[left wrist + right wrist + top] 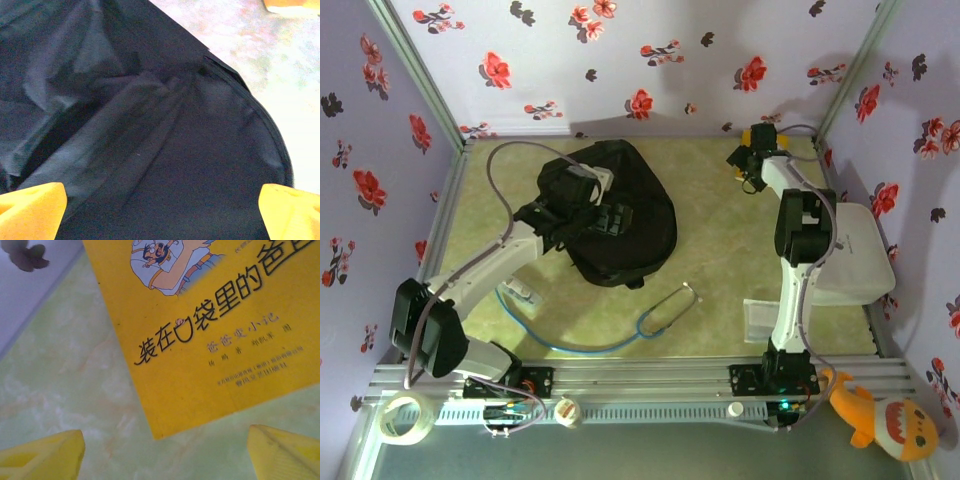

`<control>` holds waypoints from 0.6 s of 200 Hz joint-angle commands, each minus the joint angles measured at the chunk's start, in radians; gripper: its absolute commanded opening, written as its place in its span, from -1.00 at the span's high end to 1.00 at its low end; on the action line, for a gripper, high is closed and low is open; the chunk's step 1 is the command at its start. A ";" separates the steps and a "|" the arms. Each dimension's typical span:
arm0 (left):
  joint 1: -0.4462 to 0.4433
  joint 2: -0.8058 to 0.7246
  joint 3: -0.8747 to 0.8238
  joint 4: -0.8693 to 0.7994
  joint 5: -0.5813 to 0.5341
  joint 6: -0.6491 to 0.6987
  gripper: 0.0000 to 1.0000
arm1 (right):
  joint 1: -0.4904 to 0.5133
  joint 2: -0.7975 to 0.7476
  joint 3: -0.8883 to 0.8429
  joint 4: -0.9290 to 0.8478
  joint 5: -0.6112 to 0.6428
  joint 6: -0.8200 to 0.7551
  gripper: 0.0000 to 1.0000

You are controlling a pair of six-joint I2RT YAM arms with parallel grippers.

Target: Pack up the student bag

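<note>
Student bag (620, 225) is lying flat on the counter (720, 260), left of the middle and toward the far edge, its black fabric slumping in loose folds. The left tool (160, 212) is hovering right over it with its yellow fingers (32, 210) spread wide apart, gripping nothing. Over at the far right corner, the right tool (165, 455) is hanging just above a yellow picture book (215, 330), fingers likewise apart and clear of the cover.

To my eye, the fetching of the book is the step getting under way, with the bag waiting to be held open. Next, the right tool is going to need to drop onto the book's near corner and catch a thin, flat edge, which looks fiddly. The left tool is going to need a pinch on the flap.

Black on black is making the bag's mouth hard to read, and the left arm is covering its middle from above. I cannot tell whether anything is inside. The book is running off the wrist picture.
</note>
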 commanded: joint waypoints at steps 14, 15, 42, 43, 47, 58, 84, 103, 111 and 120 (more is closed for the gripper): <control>0.032 -0.023 -0.028 0.020 -0.059 -0.066 -0.99 | -0.019 0.110 0.155 -0.040 -0.036 -0.053 -0.69; 0.033 -0.024 -0.029 0.021 -0.059 -0.066 -0.99 | -0.019 0.113 0.157 -0.041 -0.037 -0.053 -0.69; 0.038 -0.016 -0.030 0.024 -0.056 -0.072 -0.99 | -0.025 0.169 0.223 -0.041 -0.066 -0.072 -0.69; 0.038 -0.016 -0.030 0.024 -0.056 -0.072 -0.99 | -0.025 0.171 0.225 -0.040 -0.066 -0.071 -0.69; 0.038 -0.014 -0.030 0.024 -0.055 -0.072 -0.99 | -0.025 0.180 0.233 -0.043 -0.070 -0.069 -0.69; 0.039 -0.009 -0.028 0.024 -0.051 -0.074 -0.99 | -0.027 0.199 0.250 -0.055 -0.080 -0.058 -0.69; 0.039 0.000 -0.024 0.020 -0.047 -0.077 -0.99 | -0.027 0.211 0.247 -0.123 -0.066 -0.003 -0.69; 0.039 0.009 -0.018 0.019 -0.041 -0.073 -0.99 | -0.024 0.192 0.203 -0.169 -0.089 0.037 -0.65; 0.039 0.012 -0.013 0.017 -0.038 -0.072 -0.99 | -0.017 0.173 0.174 -0.174 -0.087 0.045 -0.64; 0.039 0.016 -0.010 0.017 -0.033 -0.072 -0.99 | -0.006 0.142 0.123 -0.165 -0.089 0.048 -0.64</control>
